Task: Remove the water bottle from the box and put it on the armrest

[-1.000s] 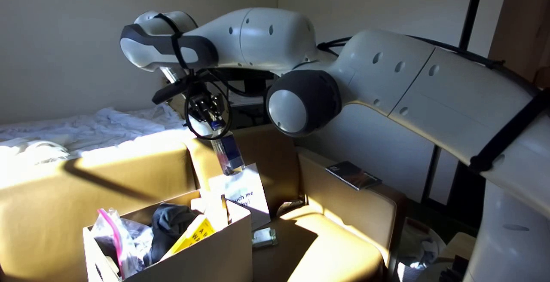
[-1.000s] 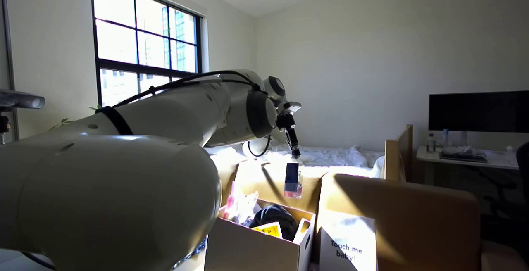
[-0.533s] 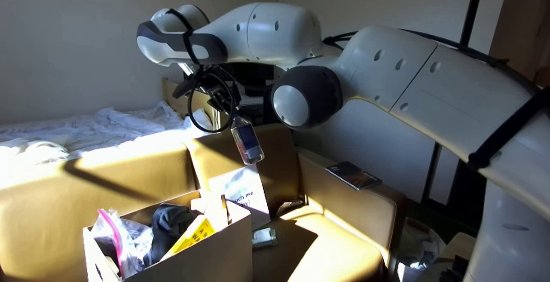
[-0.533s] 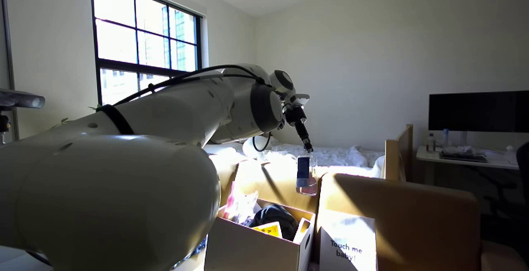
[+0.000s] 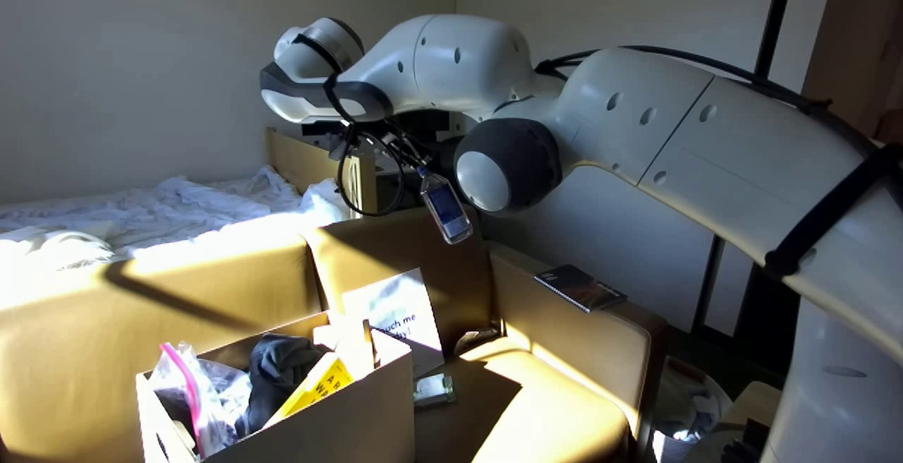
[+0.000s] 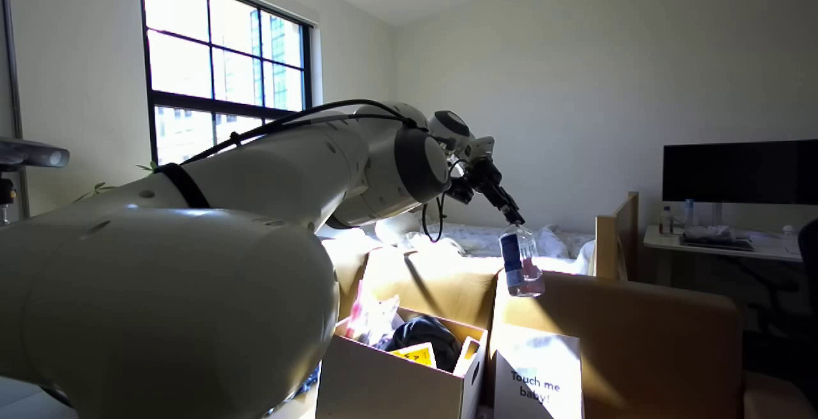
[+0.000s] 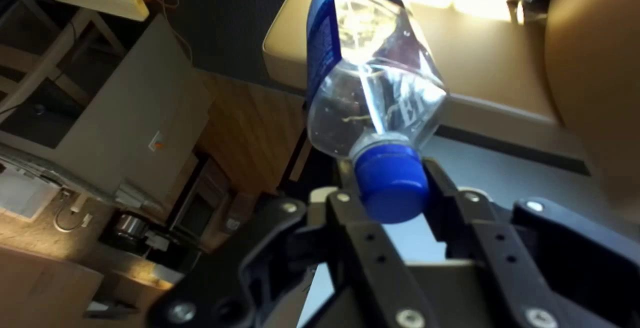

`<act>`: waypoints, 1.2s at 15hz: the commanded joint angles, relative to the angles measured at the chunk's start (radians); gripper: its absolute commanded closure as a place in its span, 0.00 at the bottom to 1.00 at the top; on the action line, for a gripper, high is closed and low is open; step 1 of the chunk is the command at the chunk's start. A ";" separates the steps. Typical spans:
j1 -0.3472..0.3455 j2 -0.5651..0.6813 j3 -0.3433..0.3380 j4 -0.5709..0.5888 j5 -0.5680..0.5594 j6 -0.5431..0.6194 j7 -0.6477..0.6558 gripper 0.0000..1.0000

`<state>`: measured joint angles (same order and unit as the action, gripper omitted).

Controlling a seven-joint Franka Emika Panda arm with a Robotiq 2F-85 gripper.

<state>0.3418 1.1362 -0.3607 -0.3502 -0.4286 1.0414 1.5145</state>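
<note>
The water bottle (image 7: 372, 88), clear with a dark blue label and blue cap, hangs in the air, held by its cap. My gripper (image 7: 390, 170) is shut on that cap, one finger on each side. In both exterior views the bottle (image 5: 446, 207) (image 6: 523, 264) tilts with its base down and to the right. It is outside and above the cardboard box (image 5: 353, 413) (image 6: 390, 380), in front of the sofa back. The tan armrest (image 5: 571, 346) lies lower and to the right of the bottle in an exterior view.
A dark spiral notebook (image 5: 580, 286) lies on the armrest top. A white sign (image 5: 395, 322) leans against the sofa back beside the box. A plastic bag (image 5: 204, 392), dark cloth (image 5: 282, 364) and yellow item (image 5: 321, 385) fill the box. A small pale packet (image 5: 432, 390) rests on the seat.
My gripper has carried the bottle rightward in both exterior views, away from above the box, and the bottle now tilts more. The jaws have stayed shut on the cap.
</note>
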 commanded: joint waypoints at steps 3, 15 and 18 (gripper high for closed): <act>0.026 0.009 -0.068 0.000 -0.129 0.114 0.097 0.90; -0.004 0.005 -0.021 0.001 -0.076 0.293 0.246 0.90; -0.063 -0.004 0.015 0.003 -0.007 0.282 0.343 0.90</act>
<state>0.3384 1.1588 -0.3843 -0.3470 -0.4977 1.3137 1.7775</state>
